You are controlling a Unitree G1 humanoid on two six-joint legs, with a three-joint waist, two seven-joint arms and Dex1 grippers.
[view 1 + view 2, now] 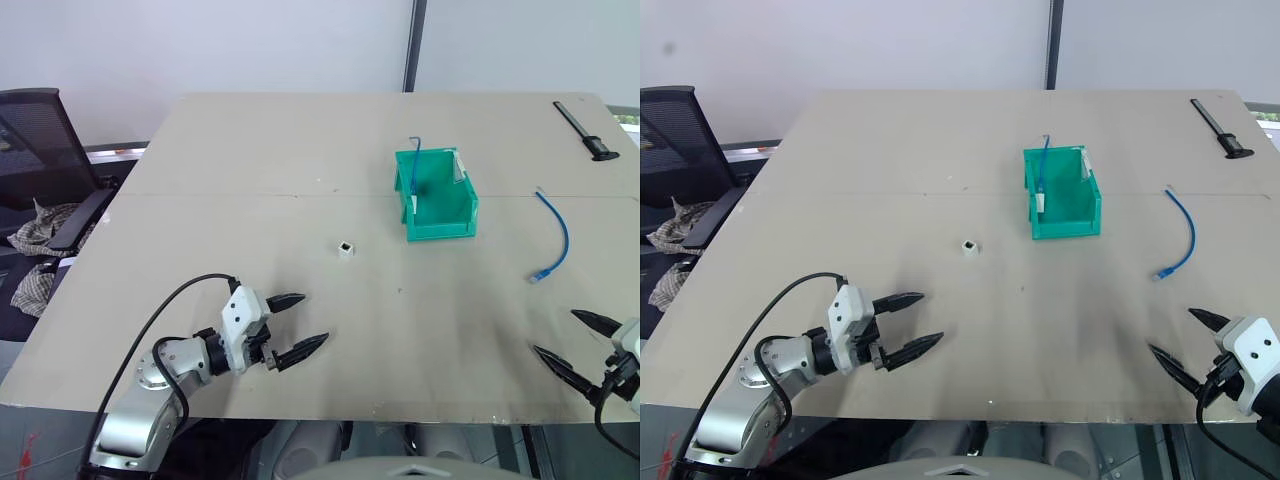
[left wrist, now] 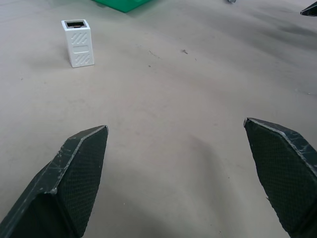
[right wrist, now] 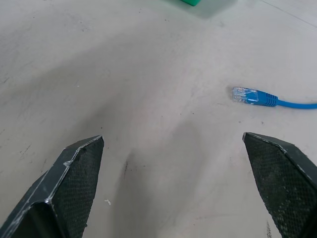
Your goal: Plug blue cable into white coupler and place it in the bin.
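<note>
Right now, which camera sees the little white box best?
The left wrist view: the white coupler stands close up, upright, its dark socket on top. Both eye views show it as a tiny white block on the table, left of the bin.

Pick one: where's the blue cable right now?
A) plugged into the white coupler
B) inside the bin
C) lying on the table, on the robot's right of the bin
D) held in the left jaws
C: the blue cable lies loose on the table, apart from the bin on its right side, its plug end free and far from the white coupler.
</note>
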